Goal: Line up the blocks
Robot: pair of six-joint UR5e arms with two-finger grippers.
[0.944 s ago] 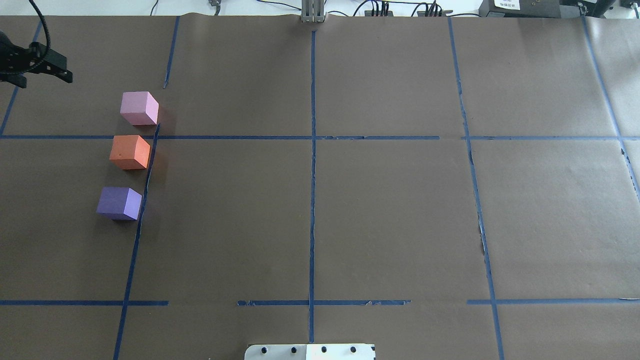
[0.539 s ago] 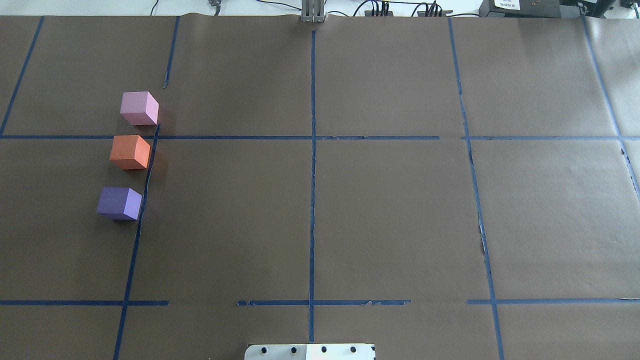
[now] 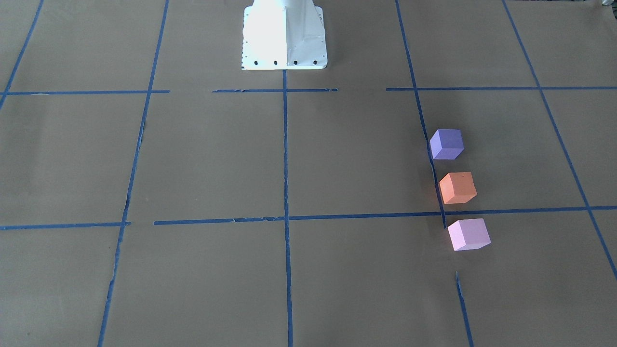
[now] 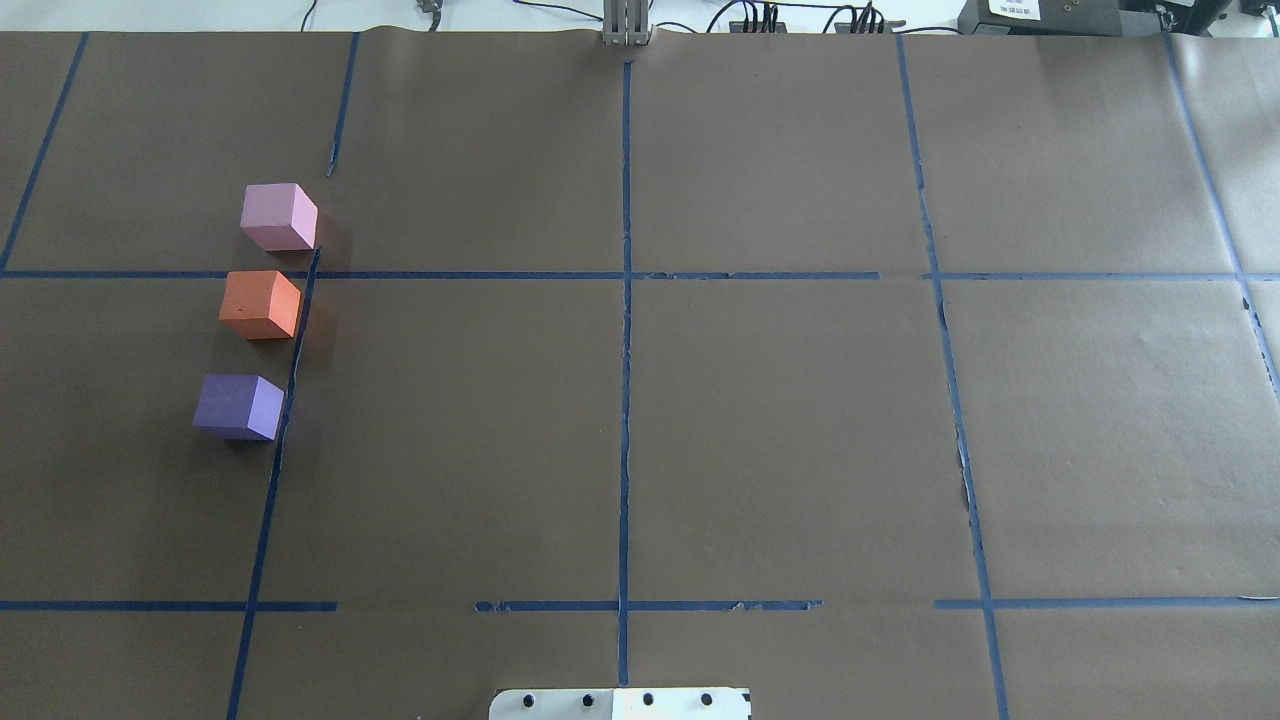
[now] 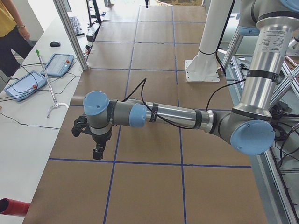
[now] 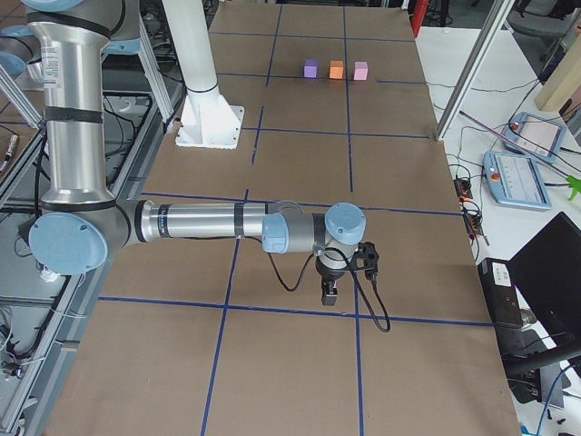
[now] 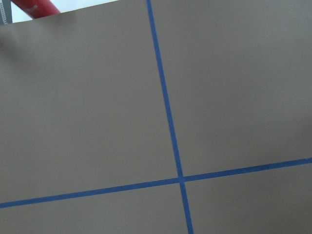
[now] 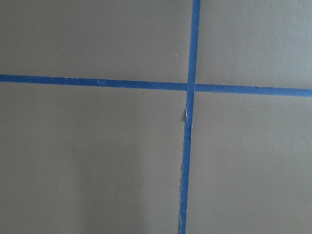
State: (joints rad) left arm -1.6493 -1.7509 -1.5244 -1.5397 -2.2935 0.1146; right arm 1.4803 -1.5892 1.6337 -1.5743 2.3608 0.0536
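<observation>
Blocks stood in a row at about nine o'clock on the tabletop (image 4: 780, 420) in the overhead view. The row ran from twelve toward six: the pink block (image 4: 278, 216) at the twelve o'clock end, the orange block (image 4: 260, 304) in the middle, and the purple block (image 4: 239, 406) at the six o'clock end. None touched its neighbour, and the gap between orange and purple was a little wider than the one between pink and orange. A blue tape line (image 4: 262, 520) ran just beside the row on its three o'clock side.

My right pincer (image 6: 329, 292) hung pointing down over the brown paper, well above the tabletop. From it the three blocks lay far off at about twelve o'clock in the right-end view, well apart from me, near the far end of the tabletop. I could not tell whether its fingers were wide or narrow.

My left pincer (image 5: 96, 151) also pointed down over the paper near a tape line. Its spread I could not tell either. No view held it together with the blocks, so I could not place them against it.
</observation>
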